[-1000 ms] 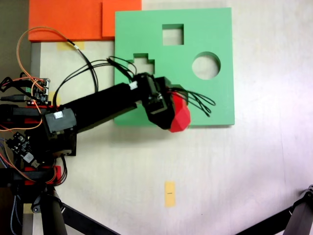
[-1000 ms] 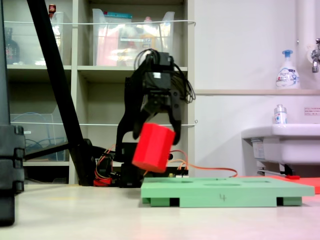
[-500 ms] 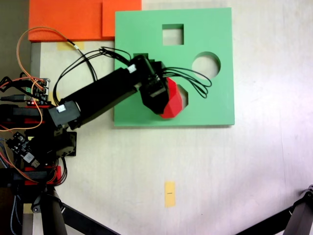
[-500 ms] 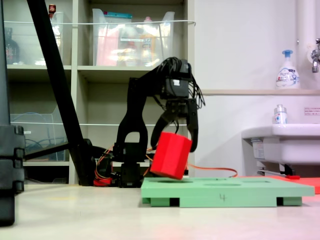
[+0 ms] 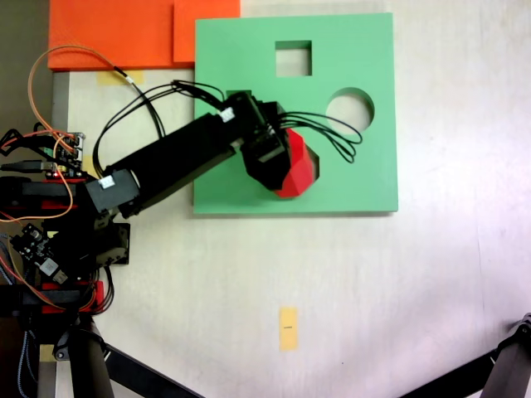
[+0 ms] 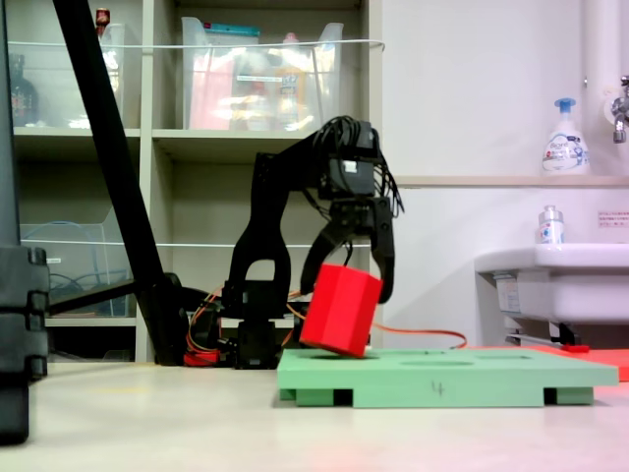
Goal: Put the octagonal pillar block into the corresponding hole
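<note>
The octagonal pillar block is a bright red foam prism, held tilted over the lower middle of the green foam board. My gripper is shut on it from above. In the side-on fixed view the block hangs at a slant between the two black fingers, and its lower corner sits at the top of the board. The corresponding hole lies under the block and is almost wholly hidden. The square cutout and round cutout are open, and the arm partly covers the cross cutout.
Orange foam sheets lie at the board's upper left. The arm's base and wiring fill the left side. A yellow tape mark is on the table below. Tripod legs stand near, and a sink is at the right.
The gripper moved the red block from above the board's near edge a little further in over the board, and lowered it until its corner reached the board's surface.
</note>
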Robot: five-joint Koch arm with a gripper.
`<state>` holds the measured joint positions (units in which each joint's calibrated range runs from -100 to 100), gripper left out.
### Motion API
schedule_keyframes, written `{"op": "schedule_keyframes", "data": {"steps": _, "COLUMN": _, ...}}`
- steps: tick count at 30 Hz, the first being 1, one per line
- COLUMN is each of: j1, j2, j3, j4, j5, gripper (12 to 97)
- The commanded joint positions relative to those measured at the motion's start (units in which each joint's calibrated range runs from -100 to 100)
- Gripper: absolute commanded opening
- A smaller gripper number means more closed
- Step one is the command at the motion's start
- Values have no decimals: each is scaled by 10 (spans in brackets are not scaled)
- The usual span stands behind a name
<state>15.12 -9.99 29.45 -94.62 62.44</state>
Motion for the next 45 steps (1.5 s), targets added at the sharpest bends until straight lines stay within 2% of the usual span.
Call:
{"op": "schedule_keyframes", "data": {"steps": 1, "j1": 2, "j2": -5, "j3": 20, "j4": 44, "j5": 7, "gripper": 388}}
{"op": "schedule_keyframes", "data": {"steps": 11, "j1": 4, "j2": 5, "j3": 19, "j4": 54, "j5": 46, "gripper": 391}}
{"op": "schedule_keyframes", "data": {"steps": 40, "j1": 14, "j2": 73, "j3": -8, "j4": 91, "j5": 73, "gripper": 392}}
{"op": "schedule_keyframes", "data": {"steps": 45, "j1": 12, "j2": 82, "j3": -19, "j4": 100, "j5": 72, "gripper": 462}}
